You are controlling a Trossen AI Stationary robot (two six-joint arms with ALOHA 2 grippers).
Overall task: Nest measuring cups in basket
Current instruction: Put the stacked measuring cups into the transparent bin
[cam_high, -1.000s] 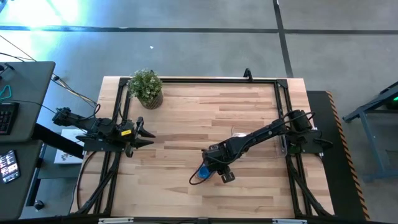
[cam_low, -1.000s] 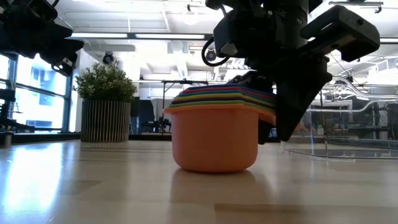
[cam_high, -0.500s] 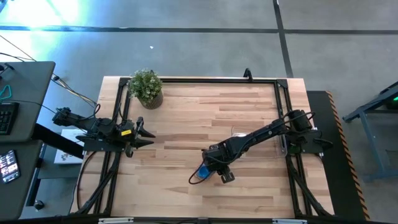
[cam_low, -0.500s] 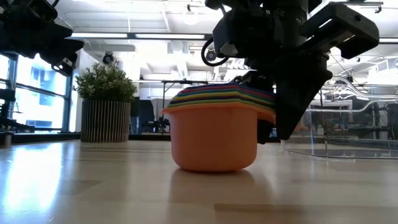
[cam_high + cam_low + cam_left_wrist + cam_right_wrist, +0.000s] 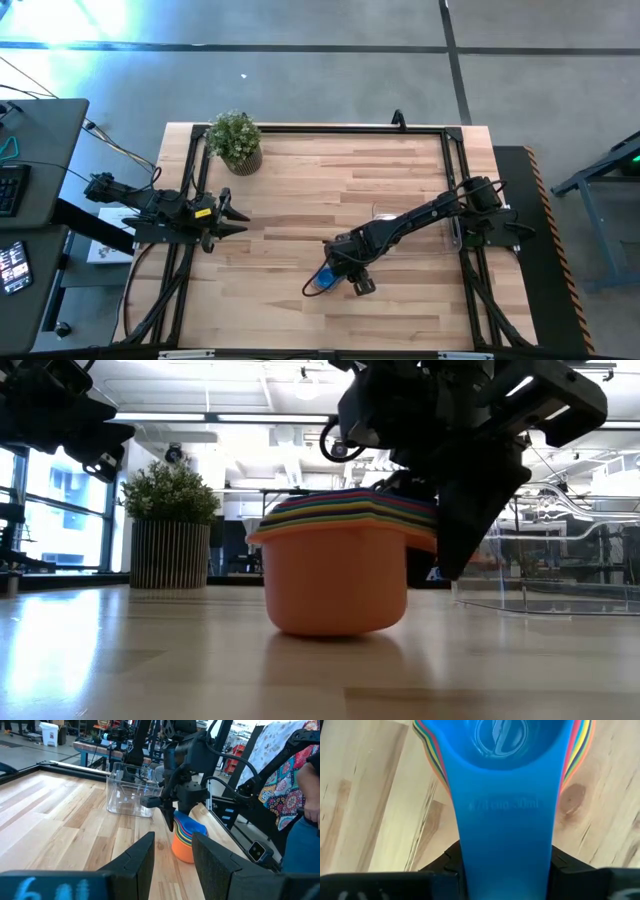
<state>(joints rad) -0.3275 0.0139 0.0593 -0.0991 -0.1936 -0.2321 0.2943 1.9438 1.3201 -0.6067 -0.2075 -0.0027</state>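
Well short of the basket [image 5: 415, 228], on the bare wood of the table [image 5: 300, 180], toward the near edge and away from the right arm's base: the stack of measuring cups [image 5: 322, 280], already nested one inside another, orange outermost and blue innermost. Not yet inside the clear tub, so the carry appears to remain. Tipped in the low view, with the orange base [image 5: 335, 585] lifted slightly on one side rather than sitting flat.

Over the stack: the right gripper [image 5: 345, 270], clamped on the bunched handles, which run back from the bowls straight into the jaws; blue handle [image 5: 505, 830] uppermost in the right wrist view, coloured rims fanned on either side. Long axis of the stack therefore in line with the reach of the right arm, and the basket behind that gripper along the same arm, closer to its base. Coming move, by judgement: an opening of the jaws, with the stack left on the table in about the same place.

Far from the basket, across the table near the plant pot [image 5: 236, 140]: the left gripper [image 5: 238, 216], fingers spread, holding nothing, waiting. Right arm plainly the nearer one.
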